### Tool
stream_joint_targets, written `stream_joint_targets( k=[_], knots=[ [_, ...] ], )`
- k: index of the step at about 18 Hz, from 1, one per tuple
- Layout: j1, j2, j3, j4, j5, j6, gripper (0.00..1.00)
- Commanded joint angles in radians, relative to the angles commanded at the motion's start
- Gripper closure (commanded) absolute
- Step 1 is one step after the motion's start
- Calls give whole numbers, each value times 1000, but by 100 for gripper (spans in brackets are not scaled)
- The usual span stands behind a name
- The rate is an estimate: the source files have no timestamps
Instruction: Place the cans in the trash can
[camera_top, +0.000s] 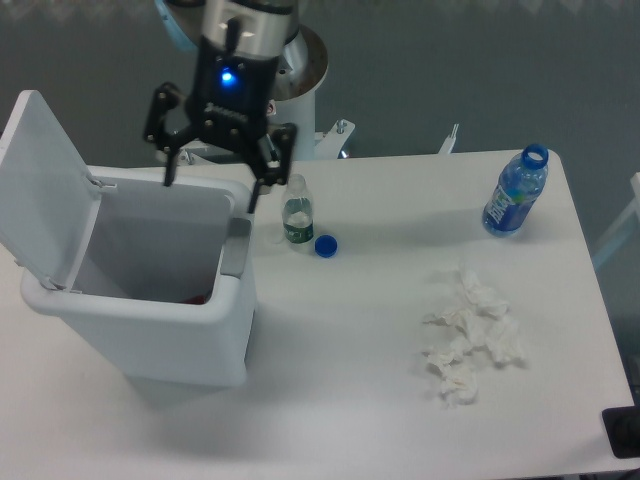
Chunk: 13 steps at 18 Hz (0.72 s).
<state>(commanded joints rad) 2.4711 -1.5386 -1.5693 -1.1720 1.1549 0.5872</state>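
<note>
The white trash can (150, 345) stands at the table's left with its flip lid (40, 185) raised. A sliver of red, the can (197, 298), shows at the bottom of the bin behind the front wall. My gripper (211, 196) hangs open above the bin's back right corner with nothing between its black fingers (257, 187). A blue light glows on the wrist above them.
A small clear bottle (296, 212) stands uncapped just right of the bin, its blue cap (325, 245) lying beside it. A blue-labelled bottle (516, 192) stands at the back right. Crumpled white tissues (470, 335) lie on the right half of the table.
</note>
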Motion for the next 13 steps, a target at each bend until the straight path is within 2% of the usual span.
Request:
stream_joint_targets(
  k=[5, 8, 13],
  knots=[
    [5, -31, -5, 2, 253, 262, 0],
    [9, -58, -6, 2, 301, 354, 0],
    [20, -100, -12, 28, 385, 405, 0]
  ],
)
